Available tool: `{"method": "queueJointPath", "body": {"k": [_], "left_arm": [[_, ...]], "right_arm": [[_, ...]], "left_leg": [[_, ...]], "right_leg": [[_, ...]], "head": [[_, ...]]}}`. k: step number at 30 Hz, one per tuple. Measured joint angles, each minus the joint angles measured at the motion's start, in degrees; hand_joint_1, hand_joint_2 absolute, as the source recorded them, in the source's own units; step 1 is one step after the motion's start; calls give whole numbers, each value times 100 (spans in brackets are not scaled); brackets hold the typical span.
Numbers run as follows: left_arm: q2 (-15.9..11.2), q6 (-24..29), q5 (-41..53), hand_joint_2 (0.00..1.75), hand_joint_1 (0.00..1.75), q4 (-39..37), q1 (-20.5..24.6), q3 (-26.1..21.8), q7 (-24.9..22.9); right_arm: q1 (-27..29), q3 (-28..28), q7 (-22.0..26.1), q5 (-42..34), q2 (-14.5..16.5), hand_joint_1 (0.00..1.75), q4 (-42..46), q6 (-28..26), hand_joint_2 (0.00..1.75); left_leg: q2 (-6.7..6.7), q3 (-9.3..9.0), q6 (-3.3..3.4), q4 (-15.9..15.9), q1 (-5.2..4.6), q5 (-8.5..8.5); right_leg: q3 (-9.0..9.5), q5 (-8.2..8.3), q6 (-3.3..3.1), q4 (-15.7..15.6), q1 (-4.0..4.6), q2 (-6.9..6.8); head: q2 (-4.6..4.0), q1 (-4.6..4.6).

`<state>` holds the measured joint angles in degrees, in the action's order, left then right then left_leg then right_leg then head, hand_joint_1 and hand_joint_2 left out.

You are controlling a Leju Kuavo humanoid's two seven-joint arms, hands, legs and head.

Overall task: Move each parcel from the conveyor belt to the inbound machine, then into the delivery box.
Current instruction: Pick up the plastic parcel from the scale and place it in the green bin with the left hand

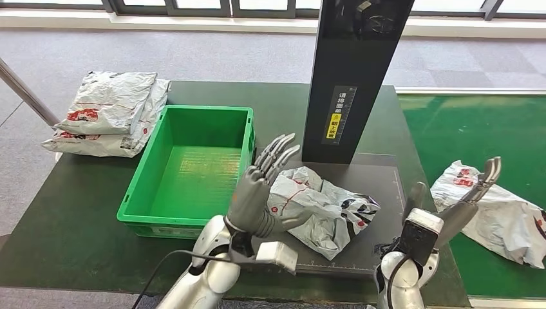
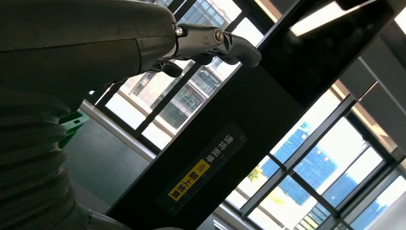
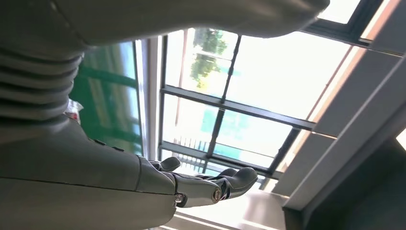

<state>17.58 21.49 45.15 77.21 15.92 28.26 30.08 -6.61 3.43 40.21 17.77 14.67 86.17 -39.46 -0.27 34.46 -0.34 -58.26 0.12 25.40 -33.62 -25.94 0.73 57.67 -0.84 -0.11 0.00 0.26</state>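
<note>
Dark scanner pad (image 1: 380,193), crumpled white-grey parcel (image 1: 322,206) (red markings)

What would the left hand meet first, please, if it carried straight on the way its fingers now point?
Probably the black upright column of the inbound machine. The left hand is raised above the crumpled parcel, open, its fingers angled up and forward toward that column, which also looms ahead in the left wrist view. Depth is unclear, so it might pass just left of it.
</note>
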Motion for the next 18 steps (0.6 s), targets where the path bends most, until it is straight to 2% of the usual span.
{"method": "queueJointPath", "body": {"k": [3, 10, 16, 18], "left_arm": [[155, 95, 79, 175, 0, -854, 576, -1, -179], [319, 120, 121, 175, 0, -2077, 1191, 8, -427], [341, -104, 388, 175, 0, -3528, 1826, 349, -1520], [341, -138, 439, 175, 0, -3918, 1960, 474, -1688]], "right_arm": [[67, 0, 3, 77, 87, 0, 398, -31, 175], [168, 2, 1, 93, 153, 0, 826, -43, 175], [238, 21, -2, 175, 171, 0, 1022, -50, 175], [261, 30, -4, 180, 172, 0, 1060, -50, 175]], "left_leg": [[1, 0, -3, 0, 0, -5], [0, 2, -5, 0, 0, -6], [2, 4, -5, 0, 0, -6], [3, 4, -5, 0, 0, -6]], "right_leg": [[0, 3, 0, 0, 0, 2], [-3, 4, -1, 0, 0, 7], [-5, 4, -1, 0, 0, 10], [-5, 4, -1, 0, 0, 11]], "head": [[0, 1], [1, 0], [0, 0], [0, 0]]}}
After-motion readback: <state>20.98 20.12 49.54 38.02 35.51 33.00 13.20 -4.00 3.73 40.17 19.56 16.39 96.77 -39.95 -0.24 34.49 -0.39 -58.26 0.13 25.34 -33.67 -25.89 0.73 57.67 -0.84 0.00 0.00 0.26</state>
